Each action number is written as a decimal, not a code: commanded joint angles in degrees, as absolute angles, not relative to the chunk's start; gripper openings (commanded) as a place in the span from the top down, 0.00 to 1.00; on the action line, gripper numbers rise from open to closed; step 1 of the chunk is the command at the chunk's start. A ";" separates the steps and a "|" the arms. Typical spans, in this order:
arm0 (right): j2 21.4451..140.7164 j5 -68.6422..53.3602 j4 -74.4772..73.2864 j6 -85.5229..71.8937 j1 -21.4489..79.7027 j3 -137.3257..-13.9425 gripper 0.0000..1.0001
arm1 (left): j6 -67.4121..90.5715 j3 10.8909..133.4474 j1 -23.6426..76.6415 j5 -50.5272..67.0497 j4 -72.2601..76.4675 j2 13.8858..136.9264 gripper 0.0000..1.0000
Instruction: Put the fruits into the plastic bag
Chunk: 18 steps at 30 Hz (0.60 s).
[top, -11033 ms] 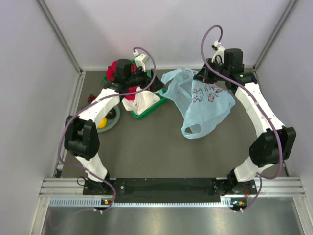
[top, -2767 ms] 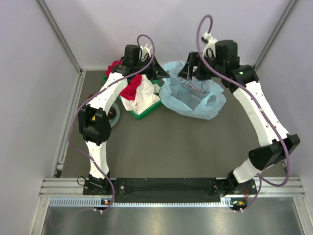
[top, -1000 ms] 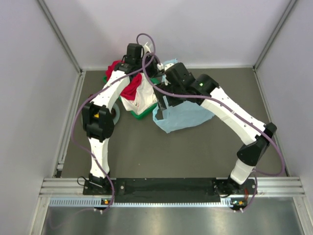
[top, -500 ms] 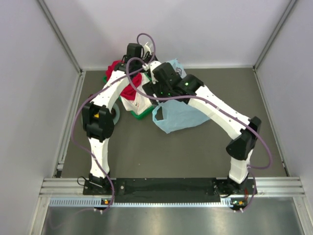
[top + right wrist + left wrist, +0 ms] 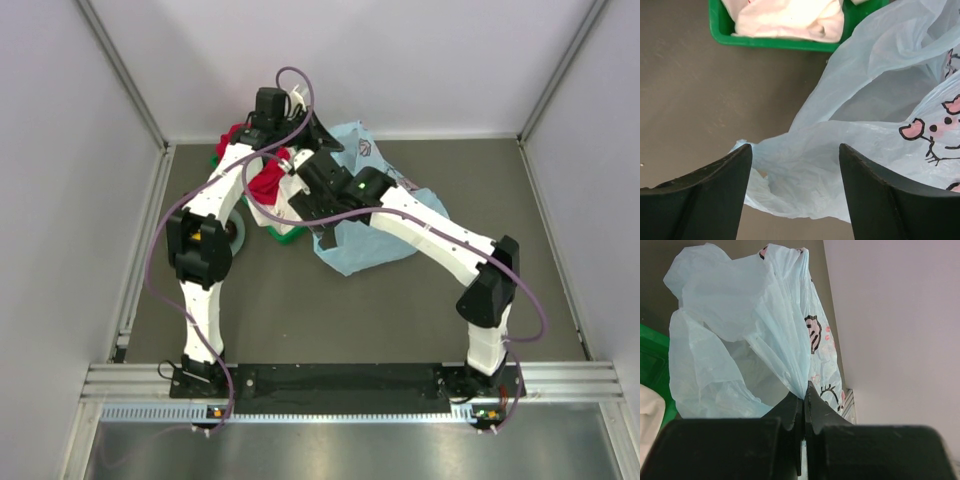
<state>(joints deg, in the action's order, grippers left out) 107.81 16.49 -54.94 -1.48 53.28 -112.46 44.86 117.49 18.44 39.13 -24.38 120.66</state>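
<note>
The plastic bag is a light-blue heap at the back centre, printed with cartoon marks. My left gripper is shut on the bag's upper edge and holds it raised near the back wall, as the left wrist view shows. My right gripper hovers open over the bag's near-left corner. In the right wrist view its fingers straddle a crumpled fold of the bag without touching it. The fruits barely show; my left arm covers most of the plate.
The green tray with red cloth and white cloth stands just left of the bag. A grey-green plate peeks out beside my left elbow. Walls close in at the back and both sides.
My right arm has swung left across the bag to its near-left corner, and its jaws have opened. The left gripper still holds the bag edge in place.
</note>
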 commanded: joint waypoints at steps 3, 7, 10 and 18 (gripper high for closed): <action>105.29 21.70 -54.32 -0.26 54.14 -112.06 0.42 | 44.21 117.69 18.11 39.81 -21.97 118.92 1.00; 104.42 22.41 -55.20 -1.75 54.23 -113.38 0.59 | 42.28 116.90 17.76 38.76 -23.64 118.39 1.00; 103.10 22.32 -55.37 -3.69 54.14 -112.68 0.81 | 40.87 116.46 17.58 37.79 -24.61 117.95 1.00; 89.93 17.41 -51.70 -12.03 48.70 -106.62 1.00 | 32.97 116.02 17.32 30.78 -28.65 115.40 0.76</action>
